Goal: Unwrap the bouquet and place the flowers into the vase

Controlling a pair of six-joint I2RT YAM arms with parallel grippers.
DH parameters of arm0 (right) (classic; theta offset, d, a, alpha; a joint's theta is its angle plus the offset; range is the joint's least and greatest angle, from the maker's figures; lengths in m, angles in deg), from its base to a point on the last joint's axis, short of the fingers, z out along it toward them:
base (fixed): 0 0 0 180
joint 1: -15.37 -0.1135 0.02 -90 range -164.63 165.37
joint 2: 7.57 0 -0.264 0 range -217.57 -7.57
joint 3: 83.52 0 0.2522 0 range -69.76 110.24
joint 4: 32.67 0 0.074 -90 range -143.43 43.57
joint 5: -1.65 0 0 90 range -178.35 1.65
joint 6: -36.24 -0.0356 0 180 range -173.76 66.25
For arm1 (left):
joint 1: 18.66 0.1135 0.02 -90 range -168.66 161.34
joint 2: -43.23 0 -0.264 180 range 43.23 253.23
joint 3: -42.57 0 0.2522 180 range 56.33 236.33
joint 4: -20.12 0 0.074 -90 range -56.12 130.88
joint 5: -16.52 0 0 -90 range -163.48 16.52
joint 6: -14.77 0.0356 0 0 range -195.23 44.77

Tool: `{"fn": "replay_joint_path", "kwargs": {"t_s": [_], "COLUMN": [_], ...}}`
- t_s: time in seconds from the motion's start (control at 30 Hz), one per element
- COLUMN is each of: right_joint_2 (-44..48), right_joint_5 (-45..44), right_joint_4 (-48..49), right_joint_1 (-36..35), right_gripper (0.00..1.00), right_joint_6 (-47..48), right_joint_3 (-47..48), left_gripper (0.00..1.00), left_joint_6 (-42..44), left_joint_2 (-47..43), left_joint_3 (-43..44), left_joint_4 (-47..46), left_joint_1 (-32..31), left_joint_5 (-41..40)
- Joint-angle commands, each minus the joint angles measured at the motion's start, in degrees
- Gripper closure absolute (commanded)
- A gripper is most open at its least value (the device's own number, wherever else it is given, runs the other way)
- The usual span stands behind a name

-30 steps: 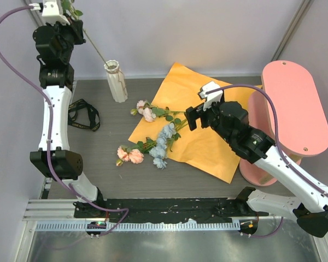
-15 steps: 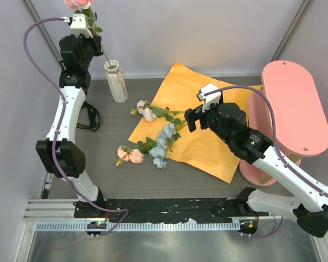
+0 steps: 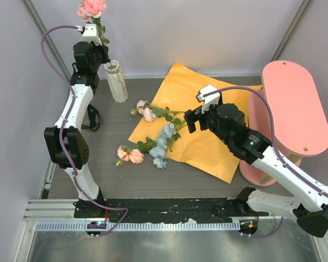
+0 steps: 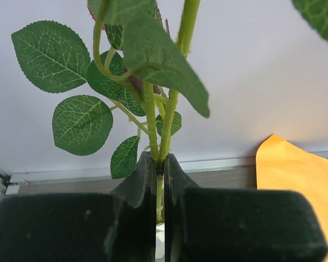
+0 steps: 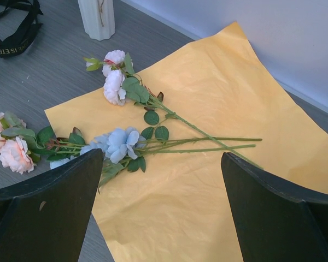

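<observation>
Gripping, left jaws: clenched almost fully together on the green stem (image 4: 169,109) of one pink flower (image 3: 92,7), pinching it just below a cluster of leaves.
Left arm (image 3: 76,109): raised at the far left of the scene, its wrist just beside the top of the vase (image 3: 116,82).
Held flower: upright, with the bloom high above the vase. The stem runs down toward the scalloped rim, and whether its end is inside cannot be told.
Right jaws: spread wide and released, holding and touching nothing.
Right arm (image 3: 262,153): hangs above the orange paper (image 3: 208,136). In the wrist view, its two fingers frame the lying stems.
Flowers (image 3: 153,136): three stems lie flat in the middle of the surface (image 3: 98,169), with pink, pale blue and peach blooms. The blooms are at the paper's left edge or just off it, and the stems run right onto the sheet.
Vase: standing upright at the far left of the surface, near the back wall and apart from the lying flowers.
Orange paper: opened flat, its right corner near the pink stand (image 3: 295,109).
Black ribbon (image 5: 13,33): loose on the surface to the left of the vase, partly behind the left arm.
</observation>
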Motion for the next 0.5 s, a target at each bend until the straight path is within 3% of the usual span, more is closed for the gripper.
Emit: {"fn": "replay_joint_path", "kwargs": {"t_s": [0.0, 0.47], "right_joint_2": [0.5, 0.3], "right_joint_5": [-0.8, 0.1], "right_joint_4": [2.4, 2.8], "right_joint_1": [0.0, 0.0], "right_gripper": [0.05, 0.05], "right_joint_6": [-0.9, -2.0], "right_joint_3": [-0.6, -0.7], "left_gripper": [1.00, 0.98], "left_joint_6": [0.4, -1.5], "left_joint_2": [0.5, 3.5], "left_joint_3": [1.4, 2.6], "left_joint_4": [-2.9, 0.4], "left_joint_1": [-0.1, 0.0], "left_joint_5": [-3.0, -4.1]}}
